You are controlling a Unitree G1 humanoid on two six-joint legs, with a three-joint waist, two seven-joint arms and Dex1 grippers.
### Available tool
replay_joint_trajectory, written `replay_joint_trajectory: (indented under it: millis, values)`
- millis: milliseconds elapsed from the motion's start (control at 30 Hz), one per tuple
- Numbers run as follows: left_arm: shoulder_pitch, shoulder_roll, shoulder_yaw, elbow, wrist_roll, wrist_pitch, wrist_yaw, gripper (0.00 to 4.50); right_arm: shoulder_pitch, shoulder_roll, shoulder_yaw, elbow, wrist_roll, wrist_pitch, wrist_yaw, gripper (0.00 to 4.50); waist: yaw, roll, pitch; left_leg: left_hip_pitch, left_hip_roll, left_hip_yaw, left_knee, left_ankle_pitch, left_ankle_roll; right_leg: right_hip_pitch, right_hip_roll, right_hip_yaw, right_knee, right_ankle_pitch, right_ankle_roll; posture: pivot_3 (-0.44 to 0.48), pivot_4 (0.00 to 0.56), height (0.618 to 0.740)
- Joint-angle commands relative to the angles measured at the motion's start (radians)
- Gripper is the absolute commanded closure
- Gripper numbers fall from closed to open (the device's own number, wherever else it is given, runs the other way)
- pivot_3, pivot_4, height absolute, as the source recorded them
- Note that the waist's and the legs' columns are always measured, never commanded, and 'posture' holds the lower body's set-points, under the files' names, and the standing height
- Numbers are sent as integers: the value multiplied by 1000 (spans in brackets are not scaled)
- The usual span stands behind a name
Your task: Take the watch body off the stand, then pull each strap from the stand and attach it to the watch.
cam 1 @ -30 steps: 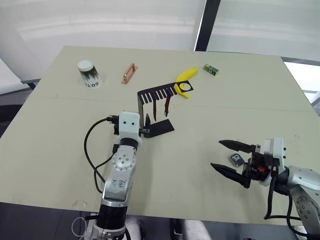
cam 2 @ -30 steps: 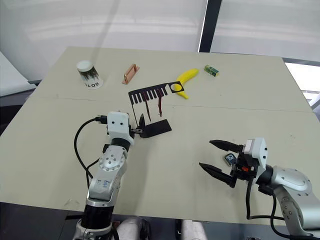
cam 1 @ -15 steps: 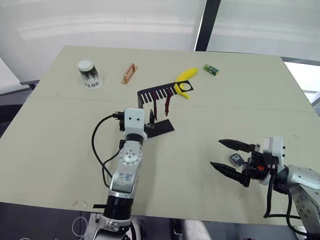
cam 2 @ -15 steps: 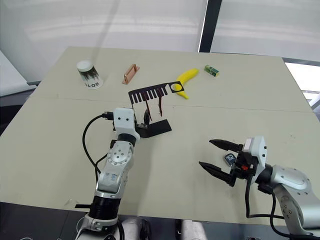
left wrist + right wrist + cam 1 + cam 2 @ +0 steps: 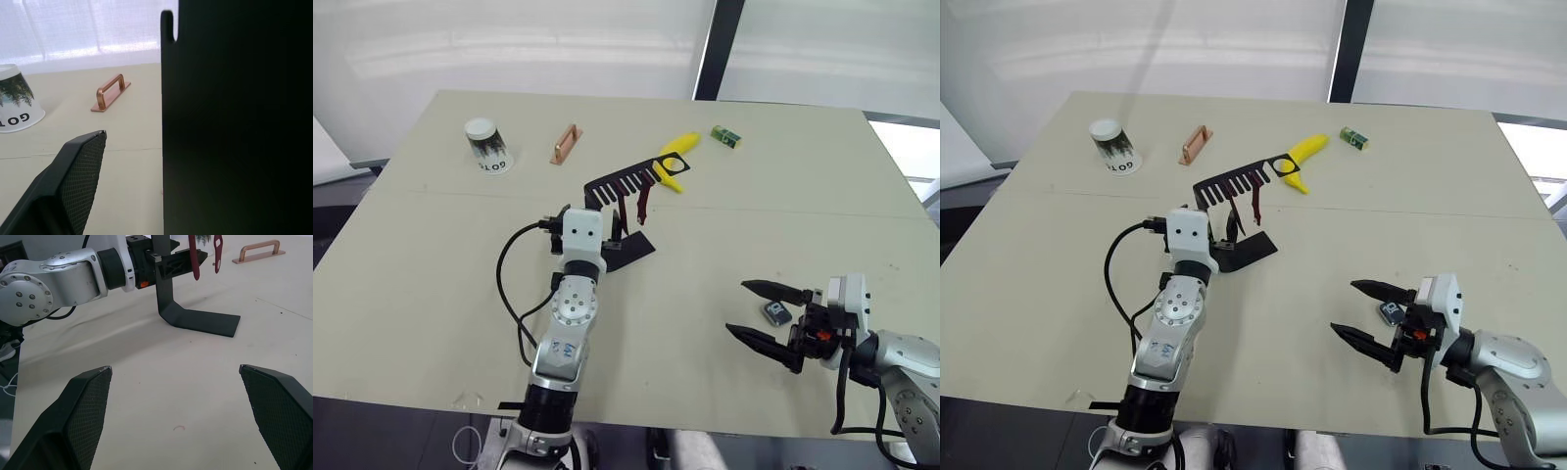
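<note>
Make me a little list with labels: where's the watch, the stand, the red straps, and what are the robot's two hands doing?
watch body: lying on the table, off the stand, by the right gripper
stand: upright, tilted
straps: both hanging from the stand's slotted top
left gripper: around the stand's upright back
right gripper: open, holding nothing
other things: cup, banana, copper handle, green block

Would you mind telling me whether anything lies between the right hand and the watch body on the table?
Nothing visible does. The watch body lies on bare table just behind the open right hand, close to its upper finger, with no other item between them.
</note>
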Motion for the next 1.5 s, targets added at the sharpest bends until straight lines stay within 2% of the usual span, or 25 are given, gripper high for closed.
replay_joint_trajectory:
  millis: [33, 100, 200, 267, 333, 467, 733, 867, 1000, 1133, 1333, 1500]
  values:
    - [15, -15, -14, -50, 23, -3, 8, 0, 6, -7, -29, -26, 16, -8, 4, 77, 0, 0, 0, 0, 0, 0, 0, 0, 0, 0, 0, 0, 0, 0, 0, 0, 150, 729]
    - [17, -19, -10, -48, 25, 0, 13, 0, 10, -8, -28, -26, 16, -8, 6, 77, 1, 0, 0, 0, 0, 0, 0, 0, 0, 0, 0, 0, 0, 0, 0, 0, 150, 729]
    - [22, -22, -6, -45, 25, 1, 20, 854, 14, -11, -29, -26, 17, -6, 8, 0, 1, 0, 0, 0, 0, 0, 0, 0, 0, 0, 0, 0, 0, 0, 0, 0, 150, 729]
    - [23, -21, -7, -45, 23, 2, 21, 1851, 15, -14, -29, -25, 17, -5, 11, 0, 0, 0, 0, 0, 0, 0, 0, 0, 0, 0, 0, 0, 0, 0, 0, 0, 150, 729]
    - [25, -21, -9, -48, 22, 4, 20, 2575, 17, -16, -30, -25, 17, -5, 12, 0, 0, 0, 0, 0, 0, 0, 0, 0, 0, 0, 0, 0, 0, 0, 0, 0, 150, 729]
    - [25, -18, -18, -49, 21, -3, 8, 4466, 20, -17, -29, -23, 17, -5, 15, 0, 1, 0, 0, 0, 0, 0, 0, 0, 0, 0, 0, 0, 0, 0, 0, 0, 150, 729]
    - [9, -5, -30, -45, 15, -8, -22, 4466, 31, -1, -26, -33, 17, -5, -7, 0, 0, 0, 0, 1, 0, 0, 0, 0, 0, 1, 0, 0, 0, 0, 0, 0, 150, 729]
    - [-4, -7, -26, -29, 5, -11, -39, 4466, 36, 46, -13, -63, -3, -19, -80, 0, 1, 0, 0, 1, 0, -1, 0, 0, 0, 1, 0, -1, 0, 0, 0, 0, 150, 729]
    - [-24, -19, -13, 2, -1, -21, -33, 4466, -19, 166, 48, -153, -56, -11, -276, 0, -2, 0, 0, 1, 0, -1, 0, 0, 0, 1, 0, 0, 0, 0, 0, 0, 150, 729]
    - [-61, -38, 1, 41, 10, 2, -2, 4466, -80, 273, 146, -264, -110, 116, -521, 0, 0, 0, 0, 0, 0, -1, 0, 0, -1, 1, -1, 0, 0, 0, 0, 0, 150, 729]
    - [-81, -72, 12, 70, -1, -12, 35, 4466, -198, 395, 317, -324, -234, 213, -738, 0, 0, 0, -1, -1, 0, -1, 0, 0, 0, 1, -1, -1, 0, 0, 0, 0, 150, 729]
    - [-78, -73, -8, 85, 22, -19, 58, 4466, -317, 461, 410, -266, -337, 225, -815, 0, -4, 0, -1, -1, 0, -1, 1, 0, 0, 1, -1, -1, 0, 0, 0, 0, 150, 729]
